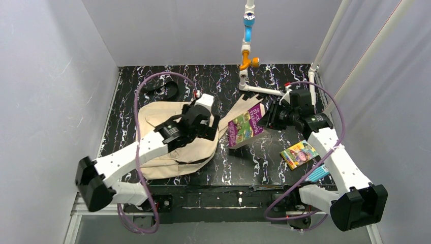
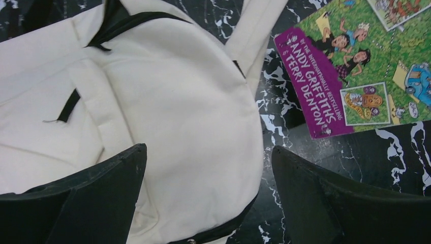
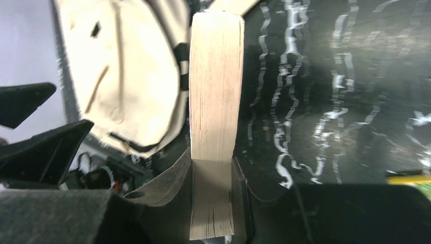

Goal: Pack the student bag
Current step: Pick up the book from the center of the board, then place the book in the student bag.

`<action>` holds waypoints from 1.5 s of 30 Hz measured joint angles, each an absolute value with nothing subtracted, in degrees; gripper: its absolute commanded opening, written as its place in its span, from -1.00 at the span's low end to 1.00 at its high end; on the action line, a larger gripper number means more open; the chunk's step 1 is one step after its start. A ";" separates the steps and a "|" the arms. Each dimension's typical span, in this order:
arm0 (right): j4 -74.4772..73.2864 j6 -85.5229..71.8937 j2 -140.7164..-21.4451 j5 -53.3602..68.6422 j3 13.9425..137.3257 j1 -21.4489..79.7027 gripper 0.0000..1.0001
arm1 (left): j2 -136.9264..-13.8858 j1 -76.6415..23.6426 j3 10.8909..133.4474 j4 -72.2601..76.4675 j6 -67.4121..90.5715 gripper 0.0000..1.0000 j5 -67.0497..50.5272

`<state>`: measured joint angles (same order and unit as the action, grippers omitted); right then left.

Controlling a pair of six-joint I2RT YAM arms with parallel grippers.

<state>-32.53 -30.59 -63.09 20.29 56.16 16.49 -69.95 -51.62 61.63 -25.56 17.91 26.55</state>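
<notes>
A black tabletop (image 1: 254,162) veined with white spreads under the left gripper (image 1: 214,127) and right gripper (image 1: 266,118), plain pale grey walls (image 1: 167,30) rise beyond and outward of them, and a white pipe stand (image 1: 244,76) with orange and blue joints stands beyond both.

I see the student bag (image 1: 195,152) lying flat on the left half of the black, white-veined tabletop (image 1: 254,165) — a large, soft, beige fabric backpack with a rounded outline, slack and creased. Black trim edges it, and a short black tab shows on the pale cloth in the left wrist view. Two beige straps trail from it toward the right — flat on the surface.
</notes>
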 measured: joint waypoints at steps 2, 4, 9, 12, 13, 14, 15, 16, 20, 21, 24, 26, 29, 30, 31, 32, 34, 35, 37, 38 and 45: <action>-34.72 -28.82 -63.22 17.26 57.19 15.27 -0.97 | -75.07 -51.62 64.53 -25.80 18.02 0.79 24.71; -36.77 -27.57 -63.70 15.31 57.30 14.20 -0.97 | -79.66 -51.62 67.22 -25.96 18.28 0.76 23.33; -41.39 -25.08 -63.96 12.01 57.47 12.82 -0.97 | -87.46 -51.62 70.41 -26.20 18.65 0.69 20.60; -41.47 -24.84 -63.86 12.25 57.54 12.82 -0.97 | -92.03 -51.62 72.88 -26.70 18.65 0.66 19.68; -41.45 -24.84 -63.83 12.51 57.52 12.82 -0.97 | -93.45 -51.66 73.58 -26.79 18.68 0.66 19.62; -41.41 -24.86 -63.83 12.86 57.49 12.82 -0.97 | -95.42 -51.79 74.59 -27.07 18.63 0.64 19.88; -41.39 -24.86 -63.83 13.08 57.47 12.82 -0.97 | -96.57 -51.86 74.89 -27.07 18.63 0.58 20.10; -41.30 -24.88 -63.83 13.41 57.39 12.82 -0.97 | -98.00 -51.99 75.09 -27.33 18.59 0.53 20.58; -39.51 -25.08 -63.86 15.64 56.75 12.82 -0.97 | -105.43 -52.71 75.20 -30.02 17.98 -0.11 22.26; -38.79 -25.19 -63.88 16.29 56.16 12.80 -0.97 | -105.67 -52.80 75.16 -30.61 18.24 -0.32 22.94; -37.26 -25.54 -63.99 18.33 54.46 12.75 -0.97 | -105.56 -53.21 74.65 -31.53 17.93 -1.00 24.38; -37.15 -25.67 -64.23 18.57 54.48 12.75 -0.97 | -103.53 -53.47 74.22 -32.47 16.25 -1.00 26.59; -37.08 -26.83 -64.23 18.79 54.54 12.75 -0.97 | -92.42 -53.21 72.71 -34.37 14.06 -1.00 30.87; -36.88 -27.49 -64.38 19.66 54.65 12.75 -0.97 | -89.65 -53.17 72.36 -34.17 13.63 -1.00 31.81; -36.51 -28.38 -64.71 20.73 54.94 12.75 -0.97 | -85.49 -53.04 70.96 -33.36 12.97 -1.00 32.64; -35.79 -29.39 -65.23 21.89 55.29 12.75 -0.97 | -82.39 -52.97 70.04 -33.19 12.47 -1.00 33.15; -33.98 -31.62 -66.41 24.49 56.34 12.82 -0.97 | -75.35 -52.62 68.16 -32.53 11.11 -1.00 34.15; -33.04 -32.64 -66.96 25.69 57.08 12.91 -0.97 | -71.96 -52.47 67.26 -31.88 10.39 -1.00 34.57; -31.44 -34.61 -67.66 27.86 58.94 13.26 -0.97 | -67.09 -52.42 65.82 -30.55 9.21 -1.00 34.98; -31.07 -36.42 -67.77 28.32 59.42 13.32 -0.97 | -64.82 -52.45 64.97 -29.80 8.64 -1.00 35.18; -11.75 -49.87 -70.91 33.23 60.69 20.62 -0.97 | -60.10 -52.38 60.88 -26.55 6.48 -1.00 35.27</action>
